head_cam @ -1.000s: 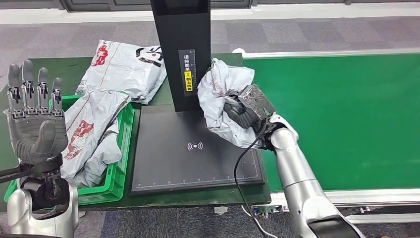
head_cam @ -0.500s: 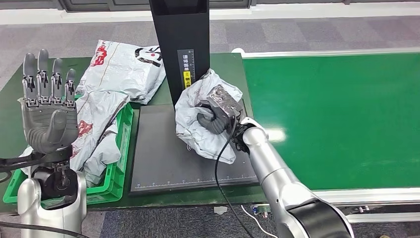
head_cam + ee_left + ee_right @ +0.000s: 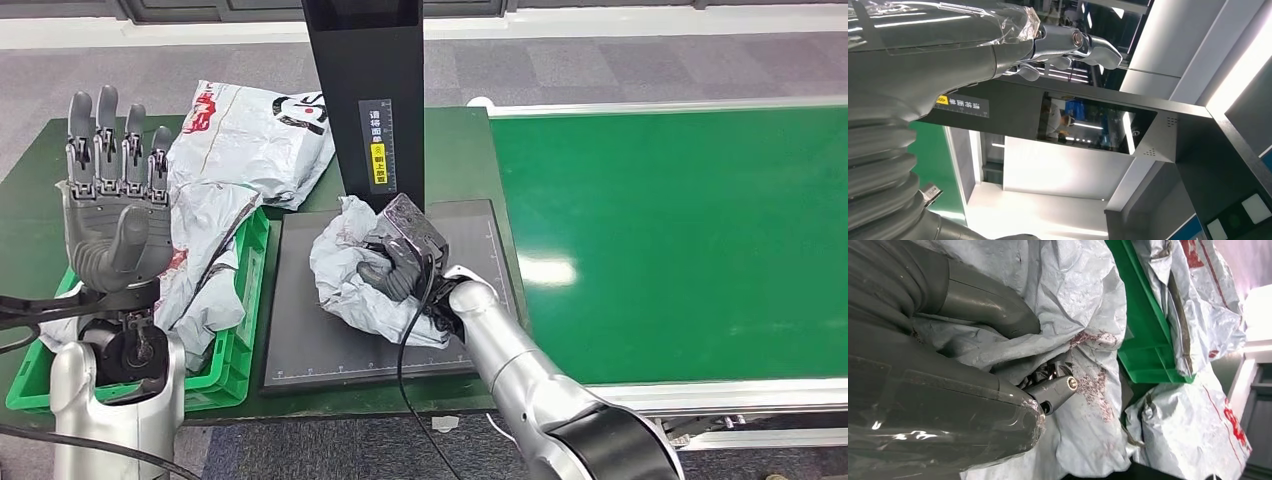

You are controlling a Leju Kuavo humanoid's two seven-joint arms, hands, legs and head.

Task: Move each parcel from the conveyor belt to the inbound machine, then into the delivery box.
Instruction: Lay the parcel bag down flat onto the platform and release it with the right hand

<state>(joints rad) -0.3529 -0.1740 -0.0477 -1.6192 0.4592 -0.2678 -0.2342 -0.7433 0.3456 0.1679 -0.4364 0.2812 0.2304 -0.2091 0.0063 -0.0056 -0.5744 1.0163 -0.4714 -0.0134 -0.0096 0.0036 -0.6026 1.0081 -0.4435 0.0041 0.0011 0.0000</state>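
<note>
The right robot hand (image 3: 398, 262) grips the crumpled grey parcel (image 3: 352, 280) and has swept it off the belt (image 3: 680, 230) side in the last second: a moment ago it hung beside the scanner's black post (image 3: 372, 100), now it sits low over the middle of the scanner plate (image 3: 300, 330), in front of the post. It looks to be touching the plate or just above it; hard to call. That puts the inbound step nearly done. The left robot hand (image 3: 115, 215) is raised, fingers spread, holding nothing, and has drifted nearer the plate, over the green box (image 3: 235, 360) left of it. Two parcels lie there already, one in the box and one behind it on the tabletop (image 3: 460, 130). Next, by the look of it: released onto the plate.
</note>
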